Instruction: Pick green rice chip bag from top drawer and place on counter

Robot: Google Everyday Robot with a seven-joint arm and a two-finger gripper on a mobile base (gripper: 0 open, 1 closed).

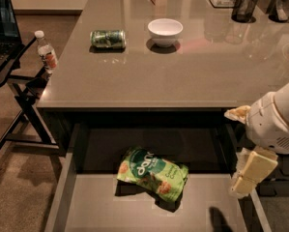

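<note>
The gripper point(248, 175) hangs at the lower right of the frame by the right wall of the open top drawer point(95, 211), apart from the green rice chip bag point(152, 174) and holding nothing; it is fully open. Coming across from there, it could knock that thin wall. The bag lies at lower middle on the drawer's smooth pale floor, a crinkled, puffy pouch likely to slide or slip from a shallow pinch, and it could catch the thin edge of the glossy grey-beige counter surface point(207, 66) above.
</note>
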